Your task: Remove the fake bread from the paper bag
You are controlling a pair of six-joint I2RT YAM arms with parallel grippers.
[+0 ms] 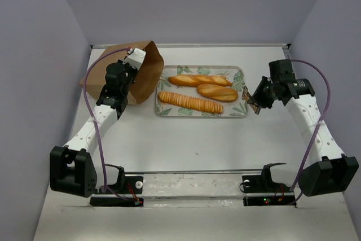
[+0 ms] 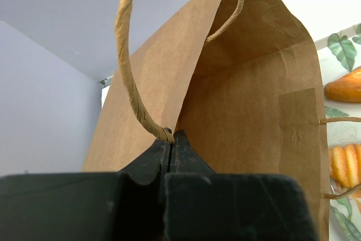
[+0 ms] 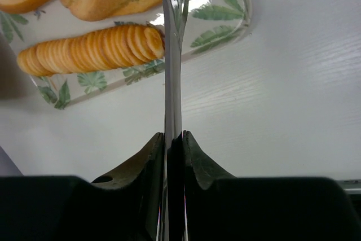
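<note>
White table (image 1: 225,145): 3 loaves (image 1: 189,101) on tray (image 1: 240,107); left fingers (image 2: 189,154) pinch bag (image 2: 248,117).

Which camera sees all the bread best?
The top one: all three loaves lie whole on the tray. The right wrist camera cuts two off at its edge. The left wrist camera catches only bits beside the bag.

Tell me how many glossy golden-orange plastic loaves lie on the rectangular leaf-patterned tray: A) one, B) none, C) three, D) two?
C: in the top view the long slashed baguette, the shorter oval loaf and the long ribbed stick loaf all lie on the leaf-patterned tray.
</note>
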